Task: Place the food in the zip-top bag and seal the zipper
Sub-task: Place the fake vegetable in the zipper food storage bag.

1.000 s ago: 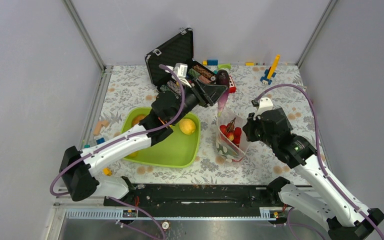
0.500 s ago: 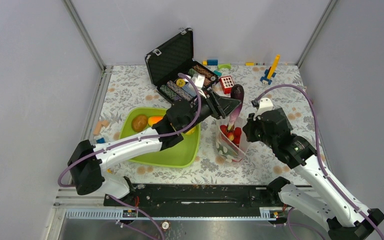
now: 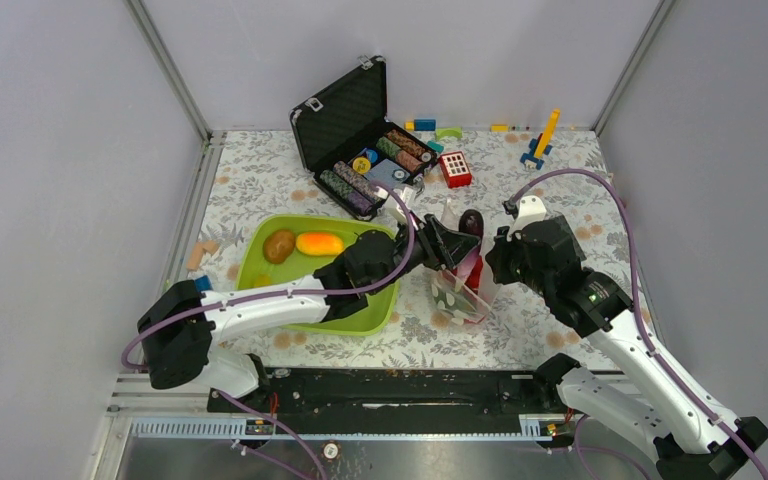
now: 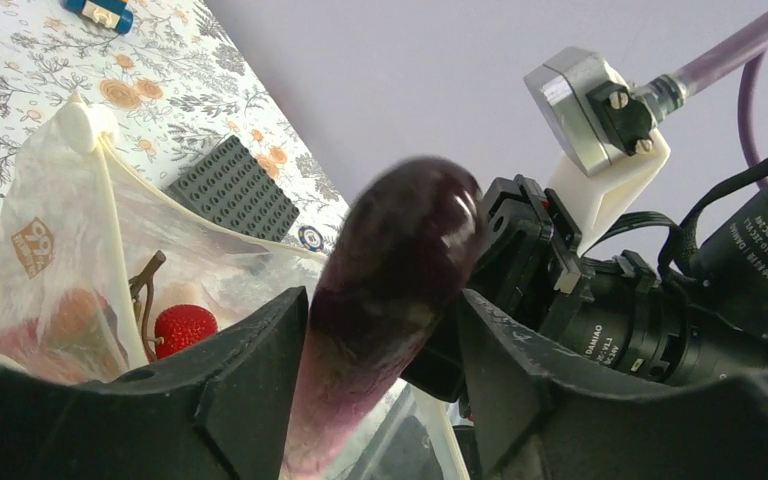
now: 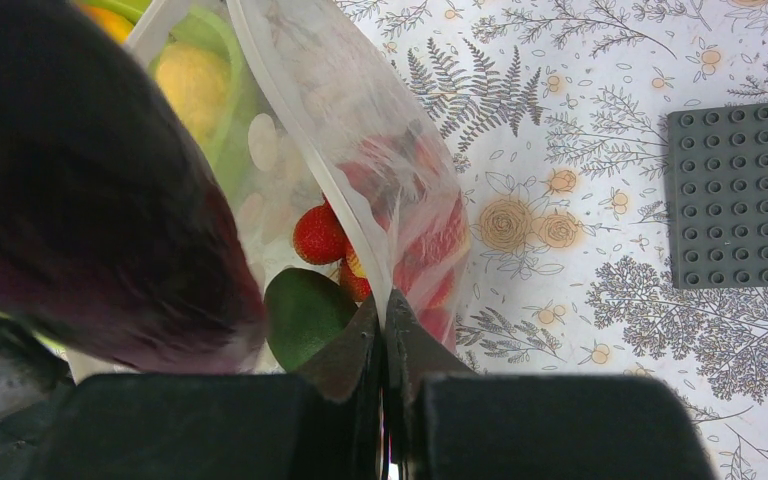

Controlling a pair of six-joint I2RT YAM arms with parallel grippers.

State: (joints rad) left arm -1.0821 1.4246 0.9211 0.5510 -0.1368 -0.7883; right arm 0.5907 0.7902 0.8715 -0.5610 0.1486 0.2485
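Note:
My left gripper (image 3: 457,243) is opening around the purple eggplant (image 3: 471,224) and lets it go upright into the open mouth of the dotted zip-top bag (image 3: 453,292). In the left wrist view the eggplant (image 4: 395,270) stands between my fingers (image 4: 250,380), above the bag (image 4: 60,240) and a red berry (image 4: 182,328). My right gripper (image 5: 382,310) is shut on the bag's mouth edge, on the zipper strip (image 5: 300,130), and holds it up. A dark green avocado (image 5: 305,315) and red berries (image 5: 318,233) lie inside. A brown fruit (image 3: 279,244) and an orange-yellow fruit (image 3: 319,243) lie in the tray.
The lime-green tray (image 3: 360,312) sits left of the bag under my left arm. An open black case with poker chips (image 3: 360,150) stands at the back, with a red block (image 3: 454,168) and building blocks (image 3: 540,140) nearby. A grey baseplate (image 5: 740,195) lies right of the bag.
My left arm has moved down over the bag, carrying the eggplant to the bag's mouth. My right arm has not moved.

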